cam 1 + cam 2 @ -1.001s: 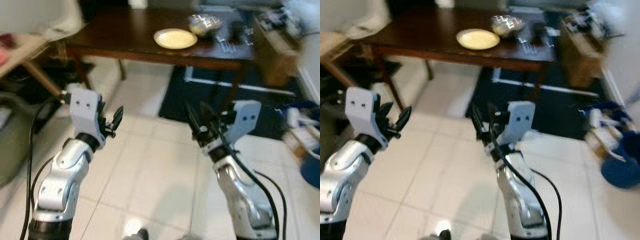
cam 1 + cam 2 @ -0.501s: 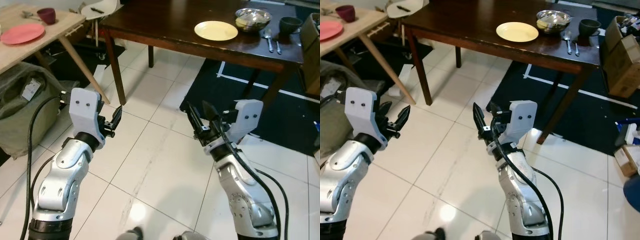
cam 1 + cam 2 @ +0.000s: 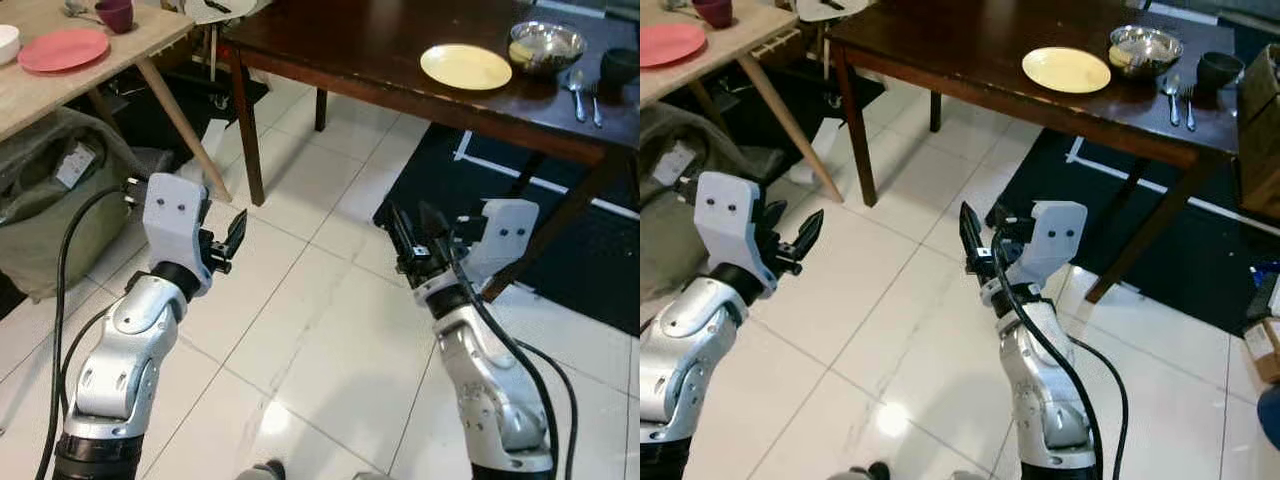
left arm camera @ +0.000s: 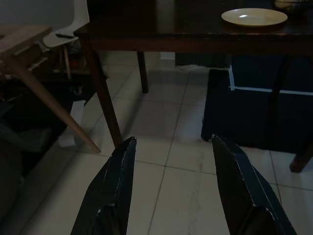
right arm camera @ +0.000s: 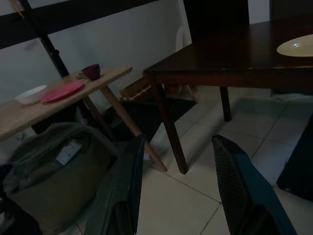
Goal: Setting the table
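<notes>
Both arms raised in front of the body over glossy white floor tiles (image 3: 300, 330), nothing in either gripper. Left gripper (image 4: 171, 188): two long black fingers spread apart, empty, touching nothing, held above the tiles and aimed toward the dark table. Right gripper (image 5: 178, 183): fingers likewise spread, empty, tips clear of everything. Each wrist carries a pale grey angular housing; forearms are silver metal with black cables trailing down.

To the robot's left, beside the left arm, a slumped olive-green fabric bag (image 3: 50, 200) with a white tag lies on the floor under a light wooden table (image 3: 90, 75) with slanted legs. On that table: a flat round pink plate (image 3: 63, 49), a dark maroon cup (image 3: 113, 13) beyond it, and a white bowl (image 3: 6, 42) at the picture's edge.

Ahead, a dark brown wooden table (image 3: 970, 50), smooth polished top, straight square legs, stands partly over a dark rug (image 3: 560, 250) marked with a white line. On its top: a round pale-yellow plate (image 3: 1066, 69) lying flat near the front edge. Just beyond it, a shiny metal bowl (image 3: 1146, 46) with something yellowish inside. Right of the bowl, a spoon (image 3: 1171, 96) and a fork (image 3: 1190, 100) lie side by side, long axes running front-to-back across the table, heads away from the robot. A dark bowl (image 3: 1221, 68) sits beyond them. A white chair (image 3: 835, 10) stands at the table's far left corner.
</notes>
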Robot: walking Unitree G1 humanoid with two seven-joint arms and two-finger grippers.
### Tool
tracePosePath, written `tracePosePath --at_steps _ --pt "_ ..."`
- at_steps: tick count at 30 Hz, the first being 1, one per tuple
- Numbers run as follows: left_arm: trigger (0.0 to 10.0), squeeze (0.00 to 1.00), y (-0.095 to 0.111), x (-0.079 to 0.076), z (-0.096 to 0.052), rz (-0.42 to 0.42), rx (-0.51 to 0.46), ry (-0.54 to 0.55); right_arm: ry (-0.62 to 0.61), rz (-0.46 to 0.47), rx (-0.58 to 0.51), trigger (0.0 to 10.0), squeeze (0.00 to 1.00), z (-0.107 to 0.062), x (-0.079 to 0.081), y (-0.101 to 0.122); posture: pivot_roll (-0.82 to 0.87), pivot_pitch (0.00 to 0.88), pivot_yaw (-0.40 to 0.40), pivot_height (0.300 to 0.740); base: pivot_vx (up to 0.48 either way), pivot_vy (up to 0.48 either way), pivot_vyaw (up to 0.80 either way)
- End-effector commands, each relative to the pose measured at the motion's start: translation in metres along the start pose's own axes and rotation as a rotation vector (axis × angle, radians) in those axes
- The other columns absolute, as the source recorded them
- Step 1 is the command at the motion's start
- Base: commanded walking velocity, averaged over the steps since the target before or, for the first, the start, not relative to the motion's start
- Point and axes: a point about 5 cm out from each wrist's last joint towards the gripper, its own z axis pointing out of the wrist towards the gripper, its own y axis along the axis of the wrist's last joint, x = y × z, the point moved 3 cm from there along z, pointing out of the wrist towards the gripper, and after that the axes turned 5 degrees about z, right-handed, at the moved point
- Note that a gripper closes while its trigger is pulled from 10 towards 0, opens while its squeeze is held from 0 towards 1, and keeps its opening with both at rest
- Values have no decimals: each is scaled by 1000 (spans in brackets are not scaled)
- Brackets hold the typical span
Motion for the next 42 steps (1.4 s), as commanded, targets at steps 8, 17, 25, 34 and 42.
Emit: tracePosePath --at_steps 8,17,25,34,42 --pt "10000 0 -3 0 1 9 10 -9 -72 10 -20 10000 0 0 -12 2 -68 25 68 740 480 0 0" --pt "10000 0 -3 -1 2 10 7 -15 -90 29 -29 10000 0 0 -15 3 -68 25 72 740 480 0 -369" --pt "10000 0 -3 -1 2 11 6 -18 -93 31 -29 10000 0 0 -15 3 -68 25 72 740 480 0 -400" --pt "10000 0 -3 -1 2 10 5 -17 -88 15 -28 10000 0 1 -16 3 -66 21 70 740 480 0 0" --pt "10000 0 -3 -1 2 11 4 -15 -83 0 -34 10000 0 1 -16 4 -64 21 67 740 480 0 0"
